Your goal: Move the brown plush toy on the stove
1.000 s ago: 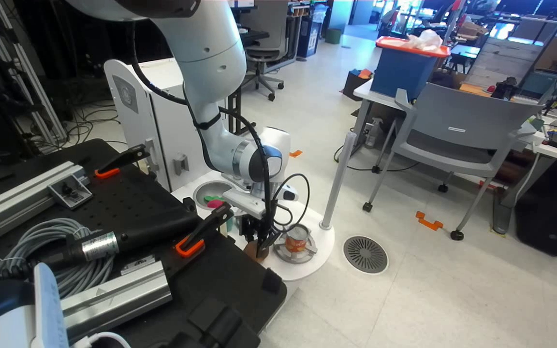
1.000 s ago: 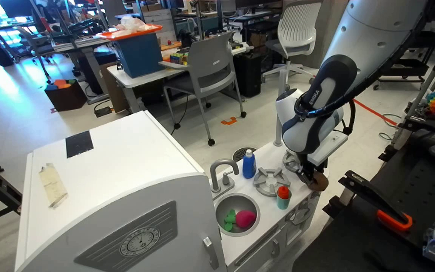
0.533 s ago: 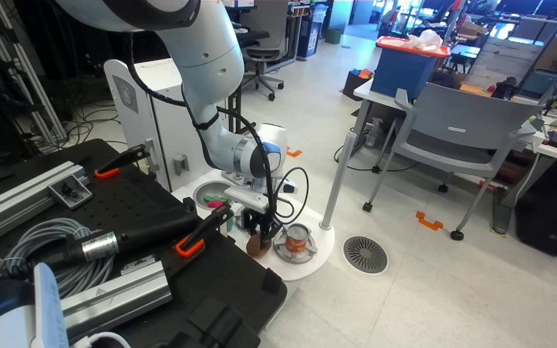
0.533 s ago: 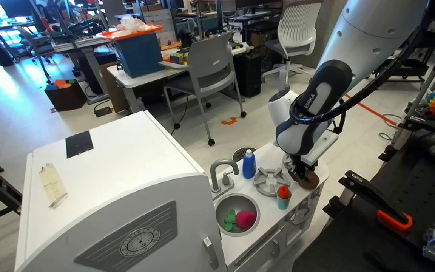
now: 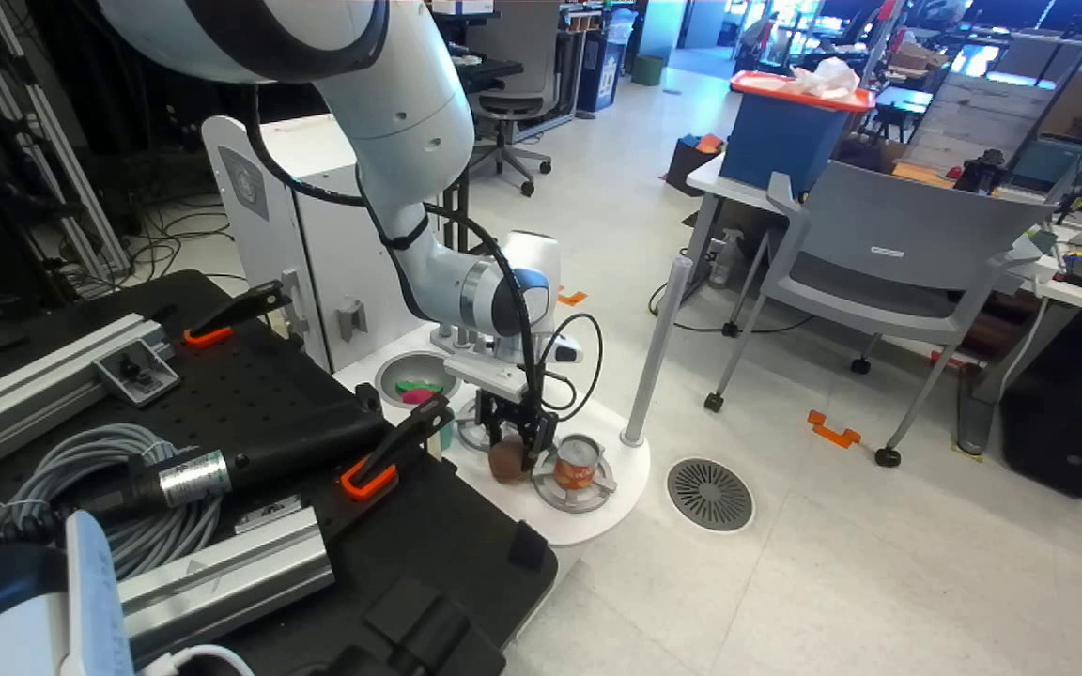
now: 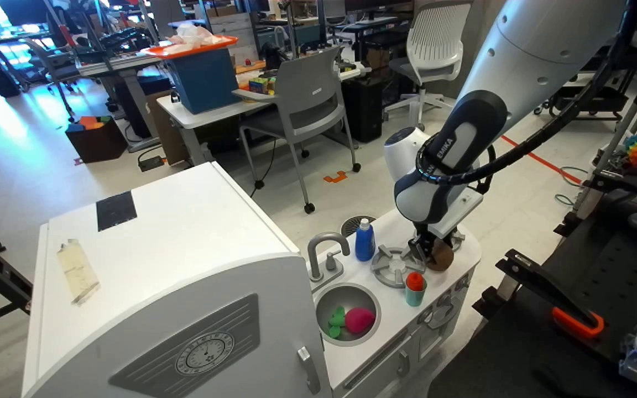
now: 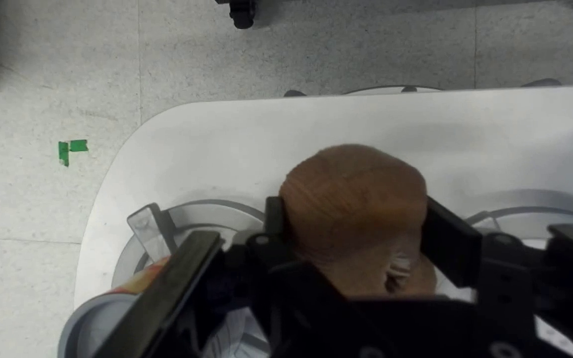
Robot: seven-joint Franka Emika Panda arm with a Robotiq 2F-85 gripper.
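The brown plush toy [image 7: 351,184] fills the space between the spread fingers of my gripper [image 7: 351,223]. The left pad [image 7: 274,214] lies against it. A white strip shows beside the lower right pad [image 7: 450,243]; higher up, contact on that side cannot be told. The jaws stand wide, and the toy looks unsqueezed, so I take them as open. In both exterior views the brown plush toy [image 5: 506,462] [image 6: 440,256] is low at the white stove top [image 5: 630,481], between the burner rings. Whether it rests on the surface is unclear.
An orange can [image 5: 576,465] stands on the end burner, close by my gripper. The other burner [image 6: 397,266] has a teal cup [image 6: 414,297] in front. Beyond are a blue bottle [image 6: 365,242], faucet [image 6: 327,239] and sink basin [image 6: 346,294]. A metal post [image 5: 658,357] rises from the edge.
My gripper has carried the brown plush toy from the stove's front edge inward, to between the burners. Over the last half second its fingers have spread apart around the toy.
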